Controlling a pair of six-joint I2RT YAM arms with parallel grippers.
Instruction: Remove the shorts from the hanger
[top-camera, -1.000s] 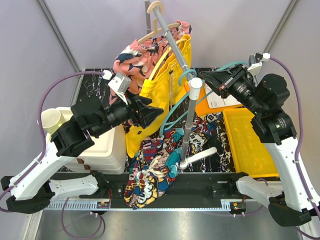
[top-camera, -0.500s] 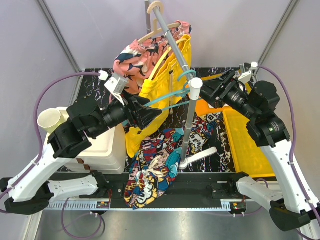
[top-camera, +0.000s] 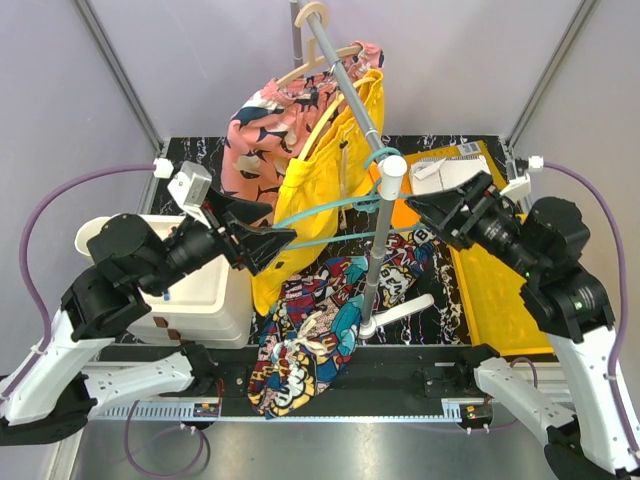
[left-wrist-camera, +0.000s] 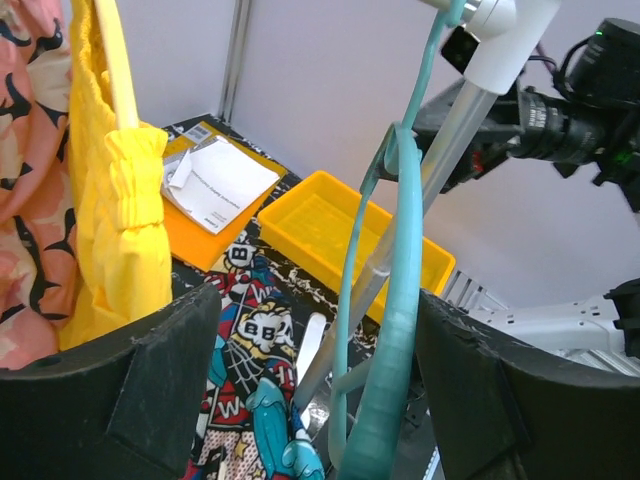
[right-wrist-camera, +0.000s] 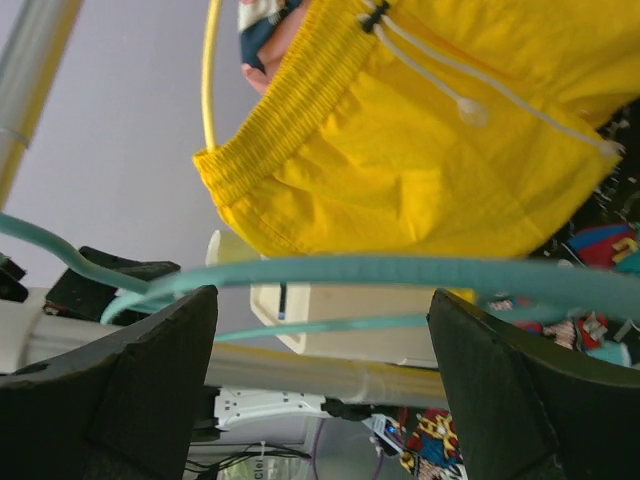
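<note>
The yellow shorts (top-camera: 310, 200) (left-wrist-camera: 120, 220) (right-wrist-camera: 420, 150) hang from the slanted rail on a thin yellow hanger. The comic-print shorts (top-camera: 305, 340) (left-wrist-camera: 240, 350) lie crumpled on the table by the rack's foot. An empty teal hanger (top-camera: 330, 210) (left-wrist-camera: 400, 300) (right-wrist-camera: 380, 270) hooks over the rail's near end and reaches left. My left gripper (top-camera: 275, 240) (left-wrist-camera: 315, 310) is open, and the hanger's end runs between its fingers, close to the right one. My right gripper (top-camera: 432, 212) (right-wrist-camera: 322, 310) is open, right of the post. The hanger crosses beyond its tips and it holds nothing.
The rack's upright post (top-camera: 375, 260) stands mid-table. A pink patterned garment (top-camera: 260, 120) hangs on a wooden hanger farther up the rail. A white box (top-camera: 205, 295) with a cup (top-camera: 100, 240) sits left. A yellow tray (top-camera: 500, 290) and an orange tray with paper (top-camera: 440, 185) sit right.
My right gripper has opened, let go of the teal hanger and moved lower. My left arm has pulled back left, jaws wider, and the hanger now stretches toward it.
</note>
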